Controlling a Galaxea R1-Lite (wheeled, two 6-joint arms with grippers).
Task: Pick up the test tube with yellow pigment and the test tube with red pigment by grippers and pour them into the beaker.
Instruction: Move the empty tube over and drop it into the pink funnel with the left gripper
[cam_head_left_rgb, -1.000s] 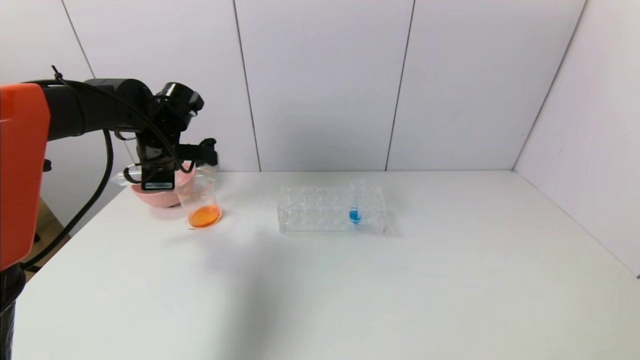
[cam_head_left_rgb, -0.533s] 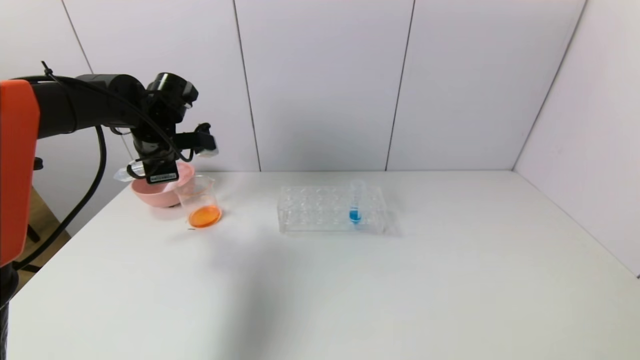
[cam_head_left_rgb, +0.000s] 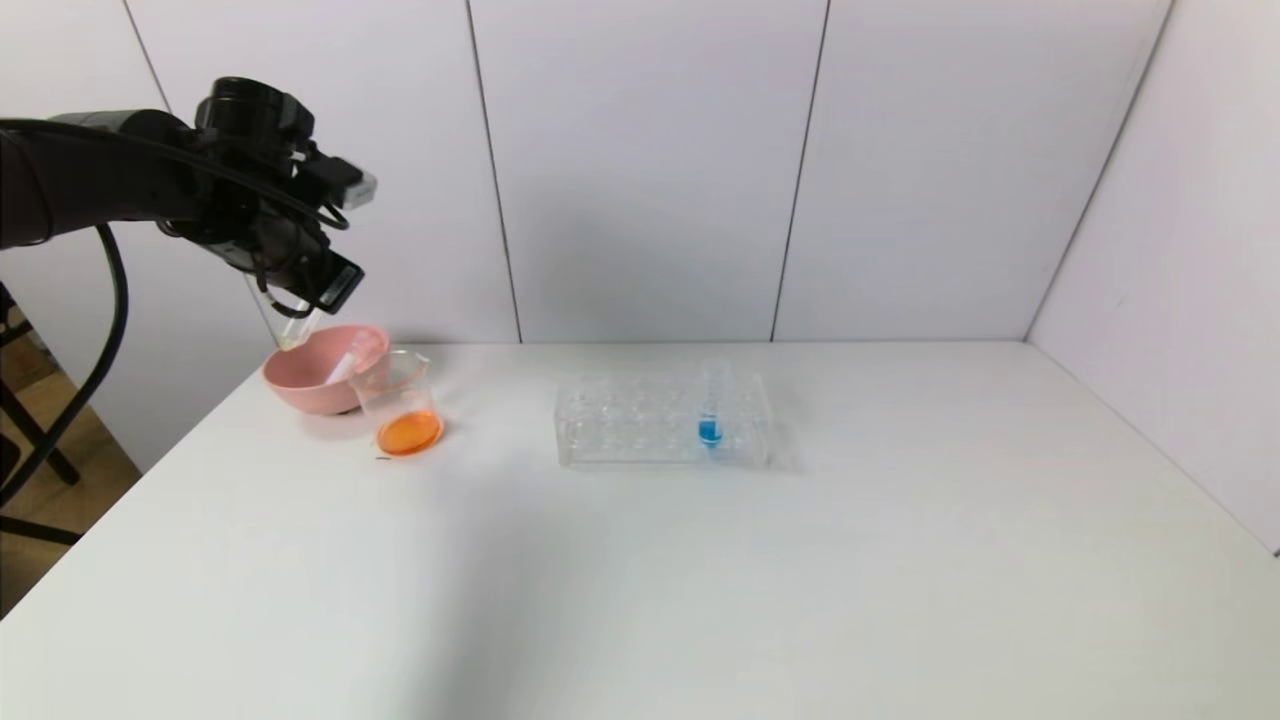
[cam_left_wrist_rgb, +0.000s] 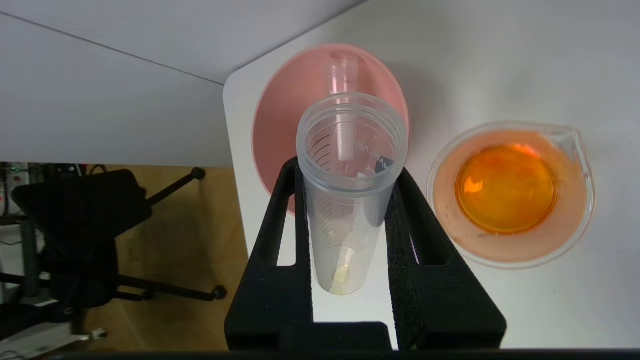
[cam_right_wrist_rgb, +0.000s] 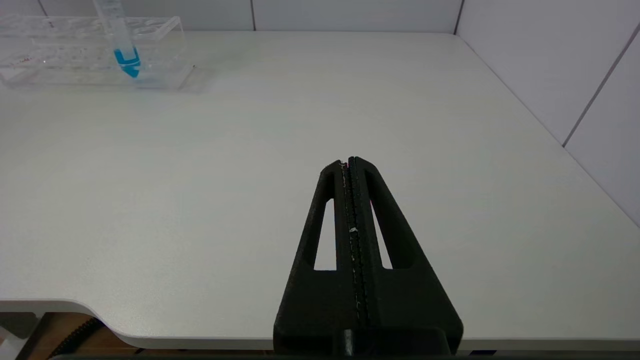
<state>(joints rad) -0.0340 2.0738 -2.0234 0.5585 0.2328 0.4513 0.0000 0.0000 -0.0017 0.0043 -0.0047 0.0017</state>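
Note:
My left gripper (cam_head_left_rgb: 297, 300) is raised above the pink bowl (cam_head_left_rgb: 300, 385) at the table's far left. It is shut on a clear test tube (cam_left_wrist_rgb: 345, 215) that has only a yellow trace at its rounded end, and its mouth points up. The tube also shows in the head view (cam_head_left_rgb: 287, 322). An empty clear tube (cam_left_wrist_rgb: 342, 72) lies in the bowl; no tube with red liquid is in view. The beaker (cam_head_left_rgb: 400, 405) next to the bowl holds orange liquid (cam_left_wrist_rgb: 505, 187). My right gripper (cam_right_wrist_rgb: 348, 161) is shut and empty, low near the table's front edge.
A clear tube rack (cam_head_left_rgb: 640, 420) stands mid-table with one tube of blue liquid (cam_head_left_rgb: 710, 410) in it; both also show in the right wrist view, the rack (cam_right_wrist_rgb: 50, 50) and the blue tube (cam_right_wrist_rgb: 122, 47). A black stand (cam_left_wrist_rgb: 75, 240) is off the table's left side.
My left gripper has risen a little and shifted slightly sideways above the pink bowl, turning the tube it holds.

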